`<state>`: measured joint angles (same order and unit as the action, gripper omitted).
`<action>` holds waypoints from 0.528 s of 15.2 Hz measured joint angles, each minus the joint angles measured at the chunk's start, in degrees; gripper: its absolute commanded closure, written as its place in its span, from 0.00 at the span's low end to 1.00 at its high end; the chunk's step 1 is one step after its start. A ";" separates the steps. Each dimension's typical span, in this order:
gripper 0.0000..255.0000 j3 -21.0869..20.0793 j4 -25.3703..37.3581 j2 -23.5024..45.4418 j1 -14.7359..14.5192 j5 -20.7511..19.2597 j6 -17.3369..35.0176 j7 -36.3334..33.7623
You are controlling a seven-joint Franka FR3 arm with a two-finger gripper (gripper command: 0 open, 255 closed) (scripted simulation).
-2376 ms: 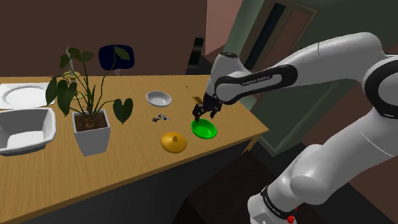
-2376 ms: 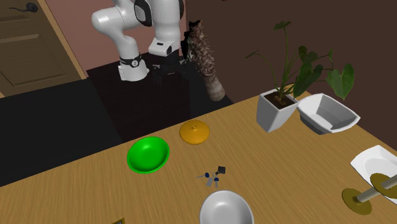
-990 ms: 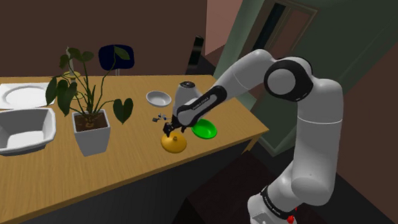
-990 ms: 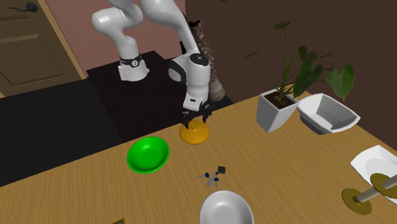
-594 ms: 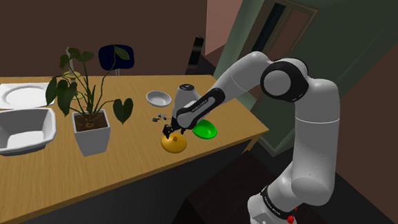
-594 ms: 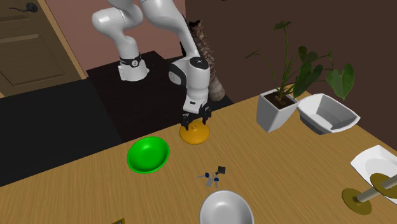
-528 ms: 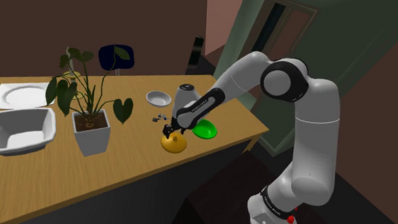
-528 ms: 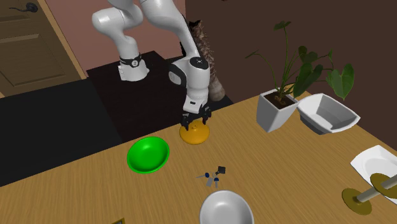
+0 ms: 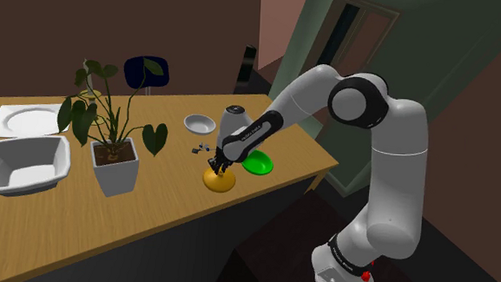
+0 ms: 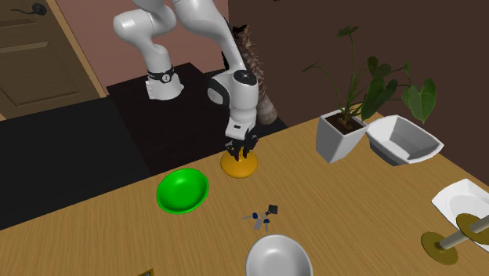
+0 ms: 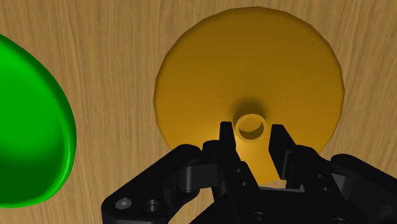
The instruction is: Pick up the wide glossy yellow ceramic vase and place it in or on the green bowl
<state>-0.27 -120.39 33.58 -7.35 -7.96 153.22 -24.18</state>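
The wide yellow vase sits upright on the wooden table, a flat dome with a narrow neck. My black gripper comes straight down on it. In the wrist view the gripper is shut on the vase's small round neck, one finger on each side. The green bowl lies on the table a short way from the vase, near the table's edge beside the stand.
A potted plant, a white square bowl, a small grey bowl, a white plate and some small dark bits share the table.
The fingers, which stood apart over the vase's neck, have closed on it. The arm and the vase have stayed where they were.
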 measured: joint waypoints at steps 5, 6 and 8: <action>1.00 -0.05 -0.10 -0.27 0.00 0.03 -0.21 0.03; 1.00 -0.13 -0.32 -0.85 0.00 0.09 -0.61 0.06; 1.00 -0.25 -0.66 -2.11 0.17 0.22 -1.54 0.31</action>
<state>-0.52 -121.05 31.46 -7.19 -7.74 151.67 -23.87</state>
